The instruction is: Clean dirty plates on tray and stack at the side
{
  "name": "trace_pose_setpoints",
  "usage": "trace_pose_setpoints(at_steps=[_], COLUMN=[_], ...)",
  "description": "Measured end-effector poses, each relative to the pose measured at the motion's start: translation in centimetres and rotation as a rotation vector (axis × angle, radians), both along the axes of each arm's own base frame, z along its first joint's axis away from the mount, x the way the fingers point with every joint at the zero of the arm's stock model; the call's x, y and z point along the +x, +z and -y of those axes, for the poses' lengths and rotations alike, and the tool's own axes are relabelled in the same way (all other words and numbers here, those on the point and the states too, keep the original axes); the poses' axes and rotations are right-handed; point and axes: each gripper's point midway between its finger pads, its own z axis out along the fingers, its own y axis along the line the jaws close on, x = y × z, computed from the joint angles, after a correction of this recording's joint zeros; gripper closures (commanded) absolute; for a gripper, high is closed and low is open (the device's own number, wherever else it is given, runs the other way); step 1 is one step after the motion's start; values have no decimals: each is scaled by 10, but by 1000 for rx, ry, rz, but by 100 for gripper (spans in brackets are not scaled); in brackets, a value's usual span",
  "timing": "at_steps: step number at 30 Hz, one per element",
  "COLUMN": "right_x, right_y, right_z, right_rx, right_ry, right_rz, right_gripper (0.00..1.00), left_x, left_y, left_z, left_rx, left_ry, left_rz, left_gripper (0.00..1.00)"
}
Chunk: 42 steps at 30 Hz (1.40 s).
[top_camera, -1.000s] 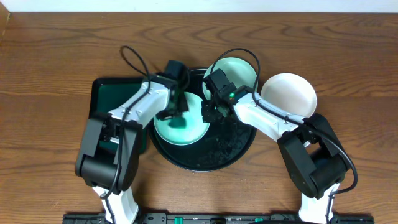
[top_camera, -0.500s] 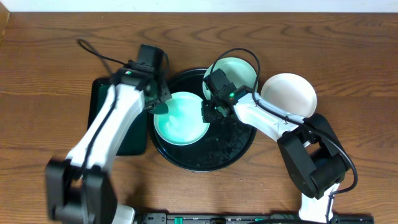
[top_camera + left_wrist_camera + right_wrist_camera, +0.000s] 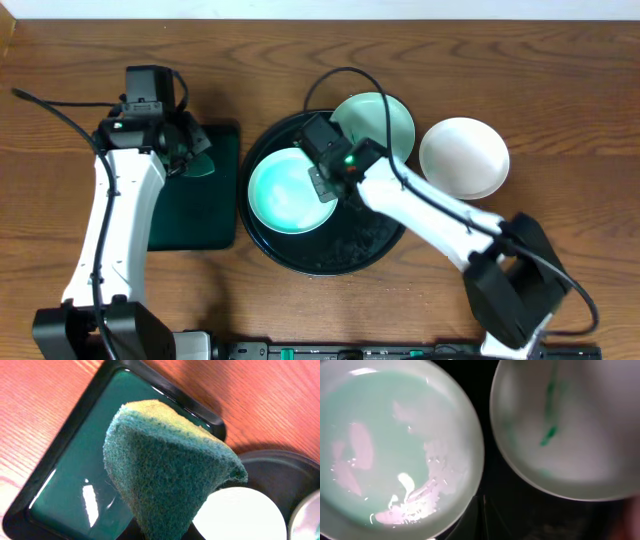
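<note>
Overhead shows the left gripper [image 3: 190, 158], clamped on the green-and-yellow scouring sponge [image 3: 170, 465], gone to the dark-green rectangular tray [image 3: 190, 218], leaving the wet pale turquoise round plate [image 3: 288, 192] on the large round black tray [image 3: 330, 257] apparently scrubbed; the right gripper [image 3: 322, 183] hangs at that plate's rim, its jaws shut.

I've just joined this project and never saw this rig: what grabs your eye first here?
A green scouring sponge fills the left wrist view, pinched in the left hand above the dark-green rectangular tray. At centre, a glossy turquoise plate lies on the round black tray, the right hand at its edge. The pale plate beside it bears a teal smear.
</note>
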Motion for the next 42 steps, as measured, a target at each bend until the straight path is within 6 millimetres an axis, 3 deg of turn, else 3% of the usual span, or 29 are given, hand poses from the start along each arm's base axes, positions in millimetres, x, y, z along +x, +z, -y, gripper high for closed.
trace_pose_setpoints(at_steps=[2, 7, 10, 12, 16, 18, 20, 26, 32, 36, 42], right_x=[-3, -3, 5, 14, 16, 7, 1, 2, -1, 2, 1], right_y=[14, 10, 5, 1, -20, -48, -62, -67, -86, -86, -87], right_z=[-4, -1, 14, 30, 34, 26, 21, 12, 6, 2, -3], right_rx=[-19, 53, 121, 205, 258, 274, 283, 322, 315, 329, 350], right_ry=[11, -16, -80, -152, -186, -183, -179, -178, -187, -190, -182], right_rz=[52, -26, -106, -187, -293, -392, -450, -466, -491, -488, -498], right_gripper=[99, 91, 83, 83, 85, 82, 78, 71, 83, 99, 99], left_x=[0, -3, -4, -3, -3, -3, -3, -4, -5, -5, -5], left_y=[-3, -10, -16, -23, -31, -32, -32, -33, -33, -33, -33], left_z=[-5, -5, -5, -6, -6, -6, -6, -5, -5, -5, -5], left_rx=[0, 0, 0, -1, -3, -4, -4, -4, -4, -4, -4], left_ry=[14, 9, 6, 3, 3, 2, 3, 2, 3, 2, 2], left_rz=[-10, -35, -56, -78, -100, -105, -106, -112, -113, -113, -113], left_gripper=[93, 93, 93, 93, 93, 93, 93, 93, 93, 93, 93])
